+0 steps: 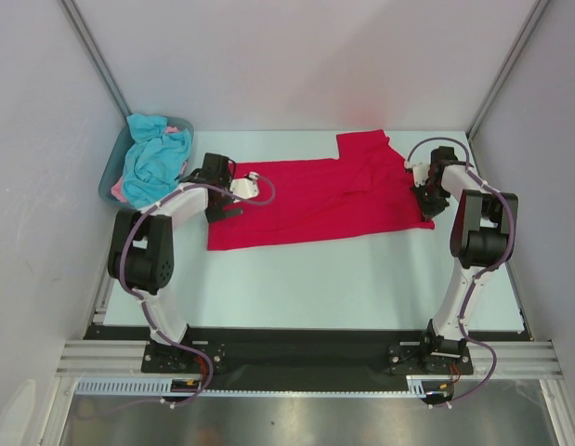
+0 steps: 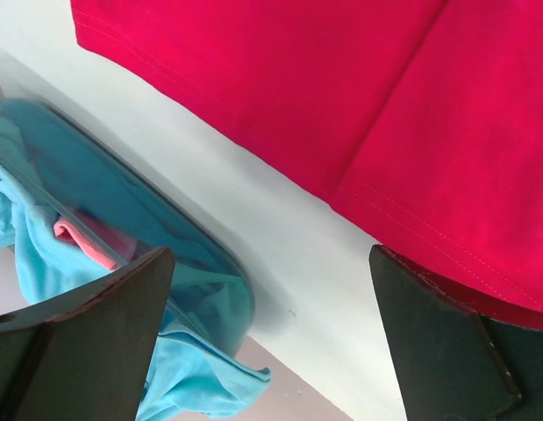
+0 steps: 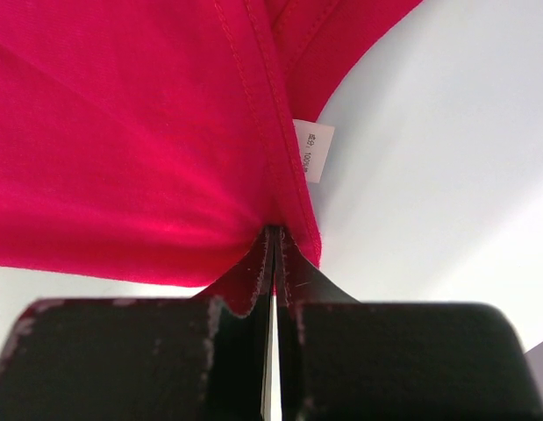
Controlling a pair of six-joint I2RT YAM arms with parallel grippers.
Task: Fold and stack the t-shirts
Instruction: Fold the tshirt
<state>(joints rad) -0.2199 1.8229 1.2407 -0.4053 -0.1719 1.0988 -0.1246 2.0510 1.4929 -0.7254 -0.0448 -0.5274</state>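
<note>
Right tool (image 3: 273,235) tight on red t-shirt (image 3: 122,132).

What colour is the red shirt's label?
White; the label on the red shirt shows best in the right wrist view.

White tag (image 3: 313,151) on red t-shirt (image 3: 122,132): print illegible.

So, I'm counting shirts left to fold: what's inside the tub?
A turquoise t-shirt heaps up and spills over the rim of the tub, with a bit of pink cloth showing beneath it. Anything deeper is covered, so the count cannot be told.
</note>
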